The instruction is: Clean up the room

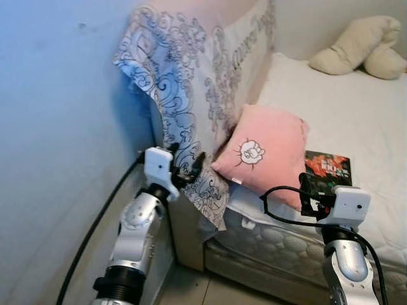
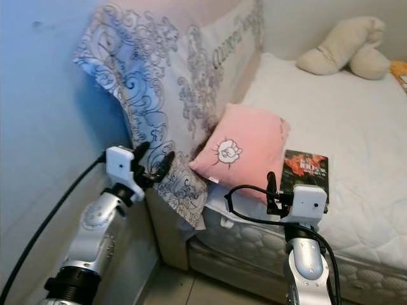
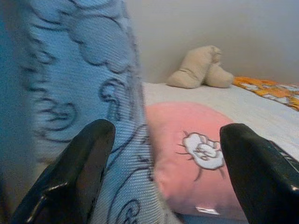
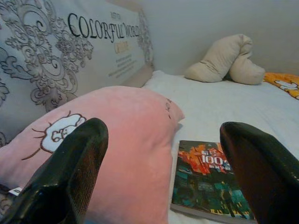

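Right claw [image 4: 159,172] hovers spread just before pink pillow [image 4: 126,135] and book [image 4: 210,179].

A pale blue wall [image 1: 57,127] fills the left side of the frame, running down to a strip of tiled floor [image 1: 210,289] at the bottom centre. In the upper right corner, a cream plush toy [image 1: 362,47] lies at the far end of the white quilted bed [image 1: 337,108], against the back wall.

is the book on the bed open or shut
Shut. The book lies flat on the white mattress beside the pink pillow, front cover up, with no pages showing.
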Tool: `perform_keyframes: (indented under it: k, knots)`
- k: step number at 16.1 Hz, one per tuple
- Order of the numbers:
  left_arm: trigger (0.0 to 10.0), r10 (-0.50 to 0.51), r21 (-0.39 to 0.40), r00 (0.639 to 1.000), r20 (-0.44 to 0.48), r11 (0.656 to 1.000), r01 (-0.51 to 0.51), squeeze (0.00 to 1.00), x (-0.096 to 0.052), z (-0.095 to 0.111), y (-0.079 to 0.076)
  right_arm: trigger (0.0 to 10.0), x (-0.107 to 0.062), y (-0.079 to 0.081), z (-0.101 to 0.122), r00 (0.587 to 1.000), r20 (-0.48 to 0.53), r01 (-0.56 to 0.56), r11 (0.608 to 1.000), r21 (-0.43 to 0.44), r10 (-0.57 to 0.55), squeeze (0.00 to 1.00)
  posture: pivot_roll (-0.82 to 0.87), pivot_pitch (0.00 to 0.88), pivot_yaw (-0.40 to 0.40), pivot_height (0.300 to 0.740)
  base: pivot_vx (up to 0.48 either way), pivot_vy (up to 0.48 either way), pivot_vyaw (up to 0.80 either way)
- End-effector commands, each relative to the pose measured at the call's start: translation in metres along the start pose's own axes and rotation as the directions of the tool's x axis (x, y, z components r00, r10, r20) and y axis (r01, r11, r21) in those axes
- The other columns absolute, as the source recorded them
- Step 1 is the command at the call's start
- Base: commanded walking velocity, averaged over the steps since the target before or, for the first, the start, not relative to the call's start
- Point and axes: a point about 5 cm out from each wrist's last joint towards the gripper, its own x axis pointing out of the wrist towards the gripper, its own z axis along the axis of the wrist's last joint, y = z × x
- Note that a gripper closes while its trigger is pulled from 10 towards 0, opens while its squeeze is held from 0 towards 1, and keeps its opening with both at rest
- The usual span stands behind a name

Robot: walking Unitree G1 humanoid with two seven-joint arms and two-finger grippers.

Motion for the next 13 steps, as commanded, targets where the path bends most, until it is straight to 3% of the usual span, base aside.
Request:
perform_keyframes:
  k: [1, 10, 11, 12, 13]
  knots:
    - [10.0, -0.005, 0.008, 1.0, 0.007, 1.0, 0.005, 0.0, 0.003, 0.004, 0.001, 10.0, 0.001, -0.001, 0.004, 1.0, 0.016, 0.003, 1.0, -0.006, -0.003, 0.0, 0.09, 0.0, 0.029, 0.74, 0.0, 0.0, 0.0]
    - [10.0, -0.005, 0.008, 1.0, 0.007, 1.0, 0.005, 0.0, 0.003, 0.004, 0.001, 10.0, 0.001, -0.001, 0.004, 1.0, 0.016, 0.003, 1.0, -0.006, -0.003, 0.0, 0.09, 0.0, 0.029, 0.74, 0.0, 0.0, 0.0]
    - [10.0, 0.029, -0.014, 0.999, -0.017, 0.999, -0.03, 0.0, -0.003, 0.002, 0.004, 10.0, -0.004, 0.001, 0.001, 1.0, -0.03, -0.001, 1.0, -0.013, 0.0, 0.0, 0.0, 0.0, 0.0, 0.74, 0.0, 0.0, 0.0]
    - [10.0, 0.124, 0.053, 0.972, -0.202, 0.992, -0.115, 0.0, -0.006, -0.032, 0.023, 10.0, 0.013, 0.021, -0.023, 0.99, -0.127, -0.055, 0.998, 0.028, 0.058, 0.0, 0.1, 0.0, 0.039, 0.74, 0.0, 0.0, 0.0]
    - [10.0, 0.132, 0.058, 0.967, -0.217, 0.991, -0.122, 0.0, -0.006, -0.035, 0.025, 10.0, 0.016, 0.023, -0.024, 0.989, -0.13, -0.064, 0.997, 0.032, 0.067, 0.0, 0.1, 0.0, 0.04, 0.74, 0.0, 0.0, 0.0]
